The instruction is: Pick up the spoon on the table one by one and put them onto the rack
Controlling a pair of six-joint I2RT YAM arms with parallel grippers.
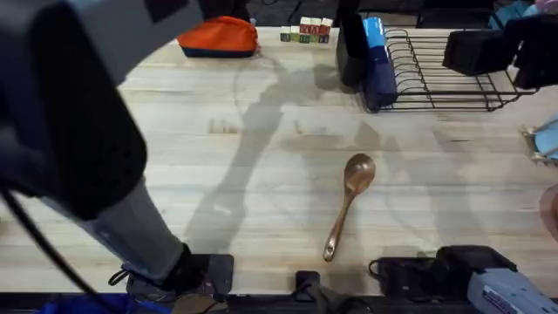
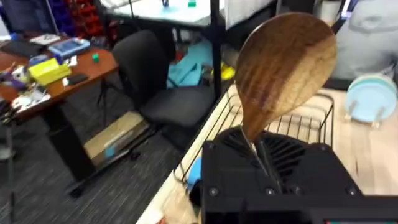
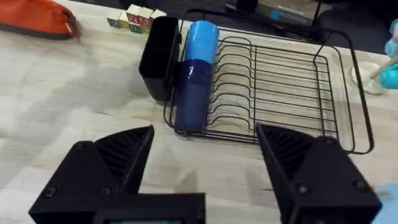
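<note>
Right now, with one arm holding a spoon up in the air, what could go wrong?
The left gripper pinches the held spoon high on its thin handle, the bowl standing just above, so it might pivot or slip before reaching the rack. The rack's wires are widely spaced; a slim spoon could fall through. The second spoon lies diagonally on the table, an awkward angle for the open right gripper.

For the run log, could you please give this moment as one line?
left gripper: shut on spoon, left of rack | right gripper: open, holds nothing, near rack | second spoon: on table
</note>
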